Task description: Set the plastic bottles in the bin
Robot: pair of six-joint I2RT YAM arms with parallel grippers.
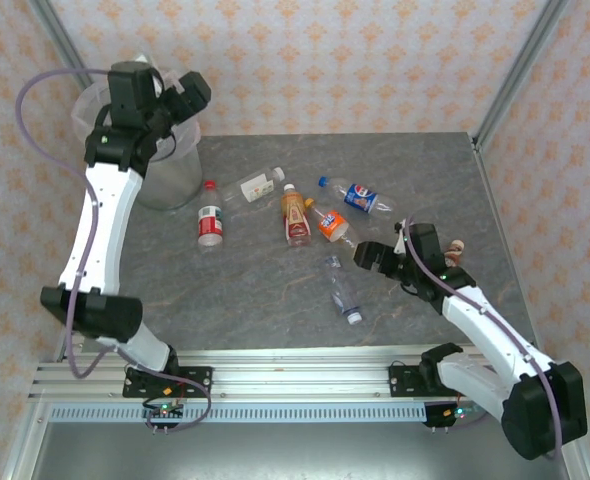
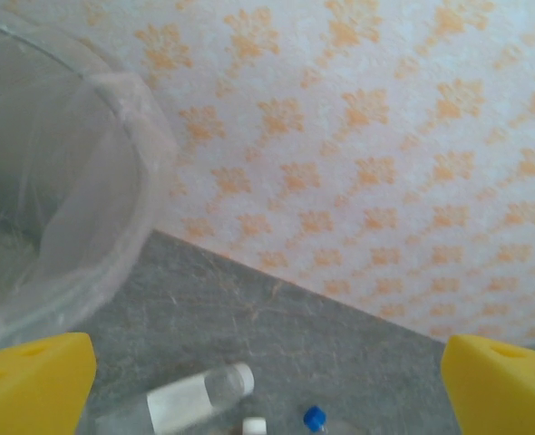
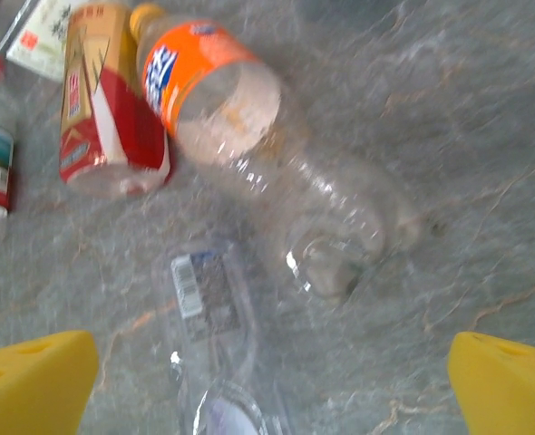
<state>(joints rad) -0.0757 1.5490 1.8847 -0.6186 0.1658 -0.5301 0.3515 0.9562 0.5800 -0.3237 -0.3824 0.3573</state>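
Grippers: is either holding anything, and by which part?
Nothing is held: the left gripper by the bin and the right gripper above bottles are both open.

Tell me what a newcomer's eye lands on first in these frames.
First, the six plastic bottles lying scattered mid-table, with the orange-labelled bottle the brightest. Next, the left arm standing tall at the far-left corner, where the left gripper hangs open by the rim of the bin. The right gripper hovers open just short of the orange-labelled bottle's clear base.
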